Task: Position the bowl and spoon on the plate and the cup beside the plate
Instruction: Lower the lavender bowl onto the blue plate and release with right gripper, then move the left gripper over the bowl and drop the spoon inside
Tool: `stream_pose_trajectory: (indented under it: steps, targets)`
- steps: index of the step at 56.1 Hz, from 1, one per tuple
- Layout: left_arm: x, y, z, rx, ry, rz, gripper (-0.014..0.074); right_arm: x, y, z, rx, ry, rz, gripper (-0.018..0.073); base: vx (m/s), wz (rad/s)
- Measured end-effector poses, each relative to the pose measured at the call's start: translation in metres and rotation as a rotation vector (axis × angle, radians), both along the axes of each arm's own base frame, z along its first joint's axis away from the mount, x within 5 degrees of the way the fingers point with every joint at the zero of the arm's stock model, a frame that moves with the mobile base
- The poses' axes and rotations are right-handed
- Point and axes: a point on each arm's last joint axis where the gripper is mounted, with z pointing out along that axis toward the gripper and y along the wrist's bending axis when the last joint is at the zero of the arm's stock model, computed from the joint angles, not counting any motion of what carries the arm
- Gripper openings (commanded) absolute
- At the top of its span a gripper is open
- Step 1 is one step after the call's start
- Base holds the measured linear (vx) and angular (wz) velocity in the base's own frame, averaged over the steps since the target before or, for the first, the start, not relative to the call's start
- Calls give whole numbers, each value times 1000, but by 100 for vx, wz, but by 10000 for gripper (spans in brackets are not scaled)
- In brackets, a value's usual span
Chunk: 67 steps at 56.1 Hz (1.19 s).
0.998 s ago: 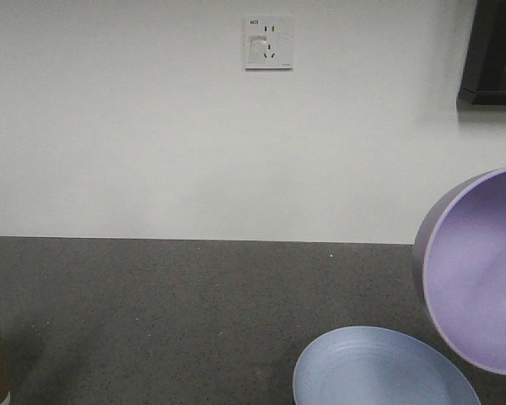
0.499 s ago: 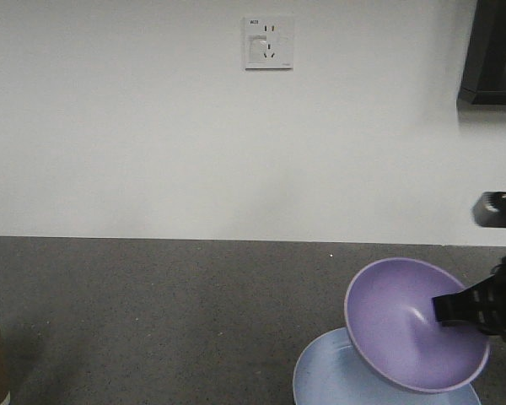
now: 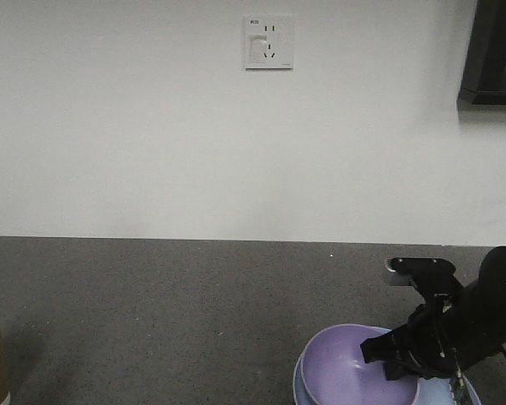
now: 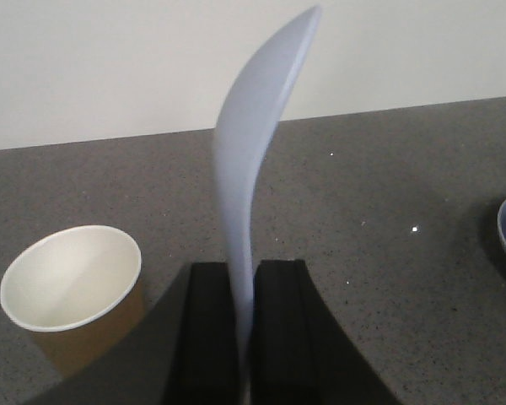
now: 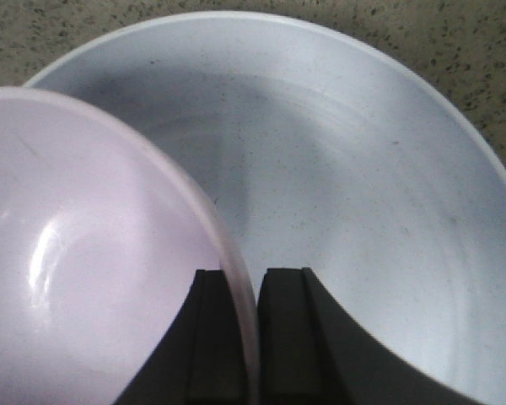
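**A:** What lies around the work, and does anything stand in the way?

**B:** Not much. The dark speckled tabletop [image 3: 152, 312] runs back to a plain white wall [image 3: 110, 143]. A white wall socket [image 3: 268, 42] sits high at the top centre of the front view. A black box-like fitting [image 3: 493, 51] fills the upper right corner. At lower right, the black right arm [image 3: 468, 325] covers the right side of the bowl [image 3: 346, 371] and part of the plate [image 3: 298, 381].

**A:** So where is the bowl?

**B:** It is low over the plate, over the left part as the right wrist view shows it. The right fingers [image 5: 282, 337] are closed on its rim, one inside and one outside. I can't tell whether its base touches the plate.

**A:** And the other side?

**B:** The left fingers [image 4: 274, 329] are pinched tight on the spoon [image 4: 253, 152] at its lower end. It stands upright, with the scoop at the top of the frame.

**A:** The cup?

**B:** The cup [image 4: 67, 291] stands upright on the tabletop at the lower left of the left wrist view, mouth up and white inside. It is near the left fingers but apart from them. The plate's edge shows at the far right of that frame, well apart from the cup.

**A:** Is there any writing?

**B:** There is a small dark mark at the socket's upper left corner, too small to read.
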Motion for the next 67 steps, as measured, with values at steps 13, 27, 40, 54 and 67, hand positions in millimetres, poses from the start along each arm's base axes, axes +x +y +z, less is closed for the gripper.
stream_pose_trajectory:
  steps: [13,27,40,54,67]
  targets:
    - [-1,0,-2,7,25,1,-3,4,2,-7,20,14,-13,195,0,0]
    - [-1,-1,-3,-12,34,-2,-3,5,2,-7,31,12,-18,474,0,0]
    - [-1,-1,-3,-18,38,-4,-3,-1,-1,8,-14,-39,4,587,0,0]
    - [-4,-1,-1,27,81,-26,0,-41,-11,78,-71,-222,31,528,0,0]
    - [15,-12,28,215,151,-167,0,-128,-22,143,-43,-471,14,-10,0,0]
